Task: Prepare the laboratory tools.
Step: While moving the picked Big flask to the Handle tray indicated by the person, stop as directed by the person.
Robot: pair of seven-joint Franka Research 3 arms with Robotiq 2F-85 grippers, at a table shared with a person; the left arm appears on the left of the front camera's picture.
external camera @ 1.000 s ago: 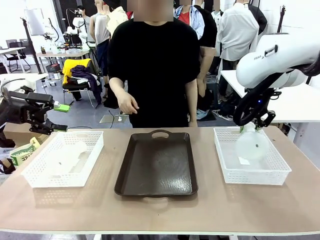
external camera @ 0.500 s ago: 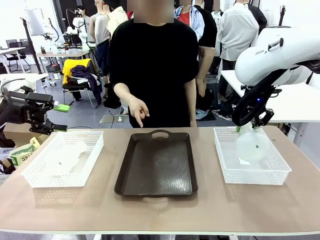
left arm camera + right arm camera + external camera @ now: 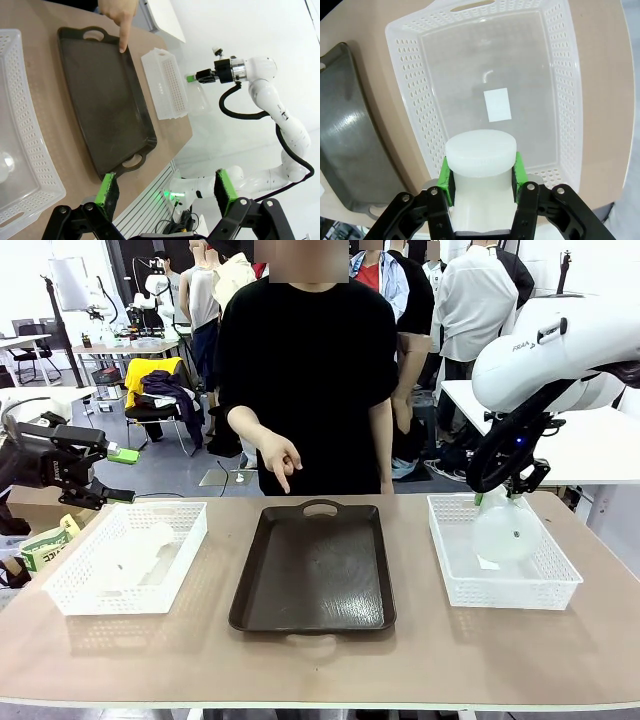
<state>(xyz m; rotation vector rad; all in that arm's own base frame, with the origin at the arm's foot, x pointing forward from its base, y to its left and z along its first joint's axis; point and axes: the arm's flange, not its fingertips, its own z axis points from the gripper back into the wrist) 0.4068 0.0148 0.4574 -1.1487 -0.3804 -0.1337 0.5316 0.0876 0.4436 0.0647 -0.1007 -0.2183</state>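
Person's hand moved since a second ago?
Yes. The hand has shifted right and down, closer to the tray's far handle, with a finger now pointing down at it.

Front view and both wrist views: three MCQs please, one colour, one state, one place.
1. The tray is: A dark brown, B white, C green.
2. The left gripper is: A open, B shut on nothing, C shut on the tray.
3. The flask in the right gripper is at: A the tray, B the right basket, C the left gripper.
Key: A, its surface reads dark brown; A, its jaws stand wide apart; B, the basket's floor lies below the pinched neck.
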